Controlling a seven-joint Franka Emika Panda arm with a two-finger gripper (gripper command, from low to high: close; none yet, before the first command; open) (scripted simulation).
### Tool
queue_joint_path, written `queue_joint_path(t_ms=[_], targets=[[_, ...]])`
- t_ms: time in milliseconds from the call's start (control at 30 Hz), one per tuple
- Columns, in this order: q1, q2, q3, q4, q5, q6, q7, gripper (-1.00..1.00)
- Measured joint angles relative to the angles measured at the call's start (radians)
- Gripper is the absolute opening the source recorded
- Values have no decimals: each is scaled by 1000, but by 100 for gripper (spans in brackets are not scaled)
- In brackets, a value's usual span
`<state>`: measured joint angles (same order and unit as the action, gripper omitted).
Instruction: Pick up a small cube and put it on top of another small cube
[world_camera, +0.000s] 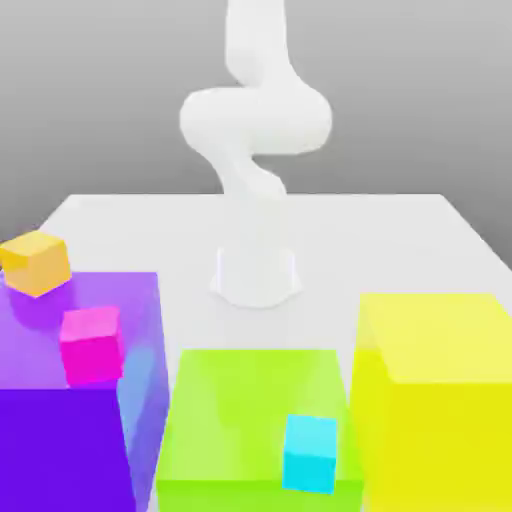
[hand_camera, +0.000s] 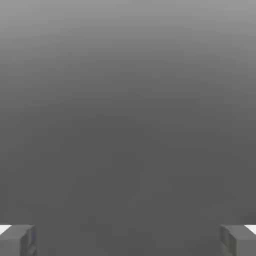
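While fingers (hand_camera: 27, 241) gape | white table (world_camera: 330, 235) (glossy) | grey backdrop (world_camera: 400, 90)

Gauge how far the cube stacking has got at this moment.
Nothing looks done: the orange cube and magenta cube sit apart on the purple block, and the cyan cube is on the green block. The gripper is open and empty. Picking and stacking both remain.

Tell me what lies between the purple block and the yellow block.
The exterior view shows the green block there, the cyan cube overlapping its near edge.
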<state>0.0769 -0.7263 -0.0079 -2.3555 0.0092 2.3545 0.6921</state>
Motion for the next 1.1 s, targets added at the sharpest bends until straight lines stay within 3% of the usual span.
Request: queue_joint_path(t_ms=[167, 733, 933, 1100], targets=[[150, 152, 6, -116, 13, 117, -223, 0], [569, 607, 228, -504, -144, 552, -816, 0], [560, 693, 184, -549, -12, 531, -1027, 0], [604, 843, 118, -528, -98, 646, -993, 0]])
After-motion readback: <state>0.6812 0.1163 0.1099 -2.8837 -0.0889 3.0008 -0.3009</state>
